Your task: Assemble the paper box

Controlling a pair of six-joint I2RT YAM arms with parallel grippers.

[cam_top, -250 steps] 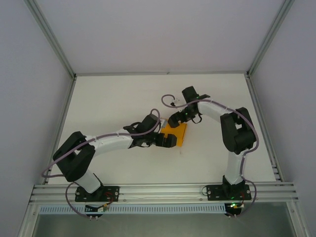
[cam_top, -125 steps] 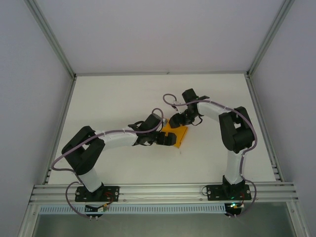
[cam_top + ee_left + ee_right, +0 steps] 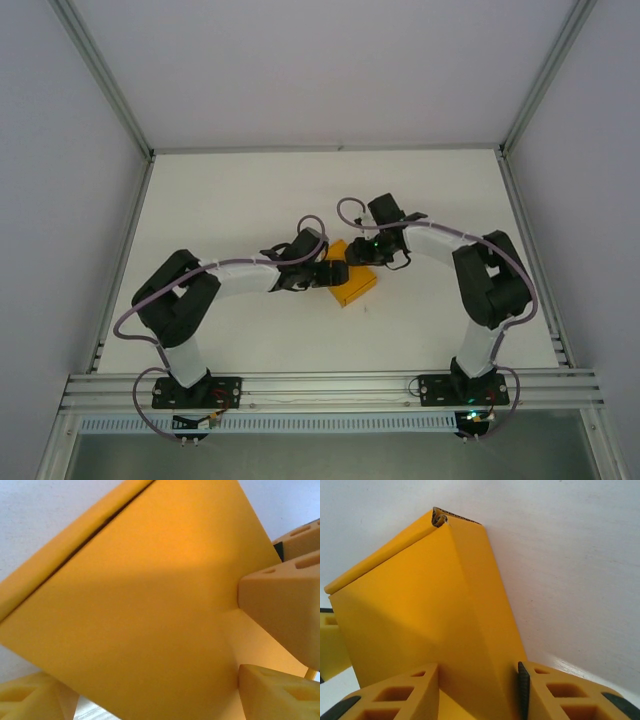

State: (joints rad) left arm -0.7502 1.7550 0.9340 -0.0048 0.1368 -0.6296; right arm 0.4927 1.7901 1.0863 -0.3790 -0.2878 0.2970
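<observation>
Straddling the matte orange-yellow paper box (image 3: 353, 286) mid-bench (image 3: 220, 200), the left tool (image 3: 336, 272) stands wide; its wrist view cannot settle whether it presses the card. Overhead hides what the right wrist view shows: the right tool (image 3: 475, 692) closing around the box's creased, folded corner.

Left arm (image 3: 240, 275) and right arm (image 3: 440, 240) bent inward, wrists close, jaws facing, right pair narrower.

The top camera is looking down from above and behind, over the whole white table (image 3: 250, 190). Both wrist cameras are pointing from opposite sides, close up, at the same matte orange-yellow card box (image 3: 355, 285) (image 3: 150, 630) (image 3: 420, 620), which the top camera is also seeing mid-table.
</observation>
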